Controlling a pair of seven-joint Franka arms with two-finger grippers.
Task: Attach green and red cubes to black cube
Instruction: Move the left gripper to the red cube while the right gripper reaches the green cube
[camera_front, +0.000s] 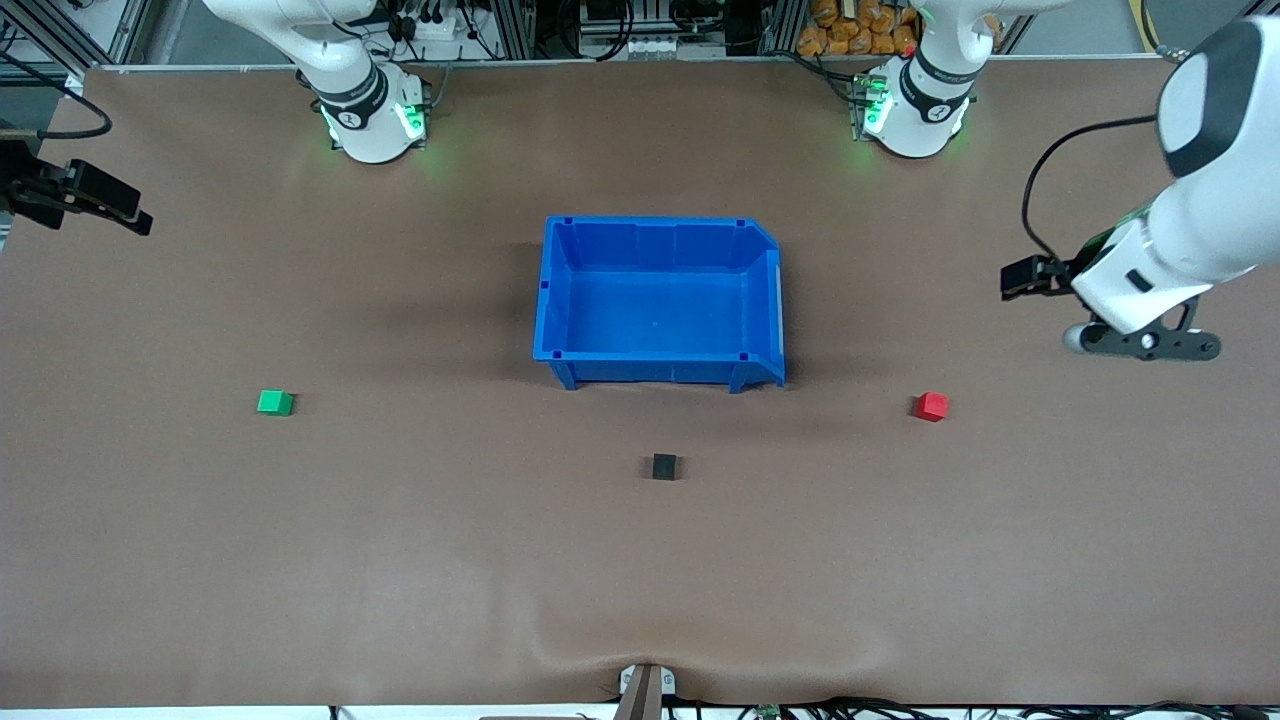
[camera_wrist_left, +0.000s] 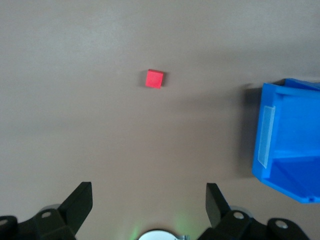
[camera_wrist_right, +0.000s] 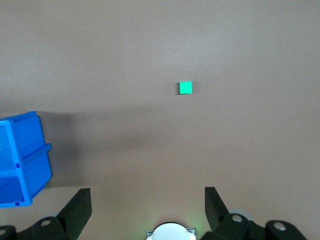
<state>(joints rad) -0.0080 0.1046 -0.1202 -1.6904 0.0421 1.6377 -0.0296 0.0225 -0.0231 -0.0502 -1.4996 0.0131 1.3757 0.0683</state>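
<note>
The green cube (camera_front: 275, 402) lies on the brown table toward the right arm's end. The red cube (camera_front: 931, 406) lies toward the left arm's end. The black cube (camera_front: 664, 466) lies between them, nearer the front camera than the blue bin (camera_front: 660, 222). My left gripper (camera_front: 1150, 343) hangs high over the table's left-arm end, open and empty (camera_wrist_left: 149, 192), with the red cube (camera_wrist_left: 154, 78) ahead of it. My right gripper (camera_front: 100, 200) hangs over the right-arm end, open and empty (camera_wrist_right: 147, 197), with the green cube (camera_wrist_right: 185, 87) ahead of it.
The blue bin is empty and stands in the middle of the table; one end shows in the left wrist view (camera_wrist_left: 295, 86) and the other in the right wrist view (camera_wrist_right: 20, 119). The two arm bases stand along the table's back edge.
</note>
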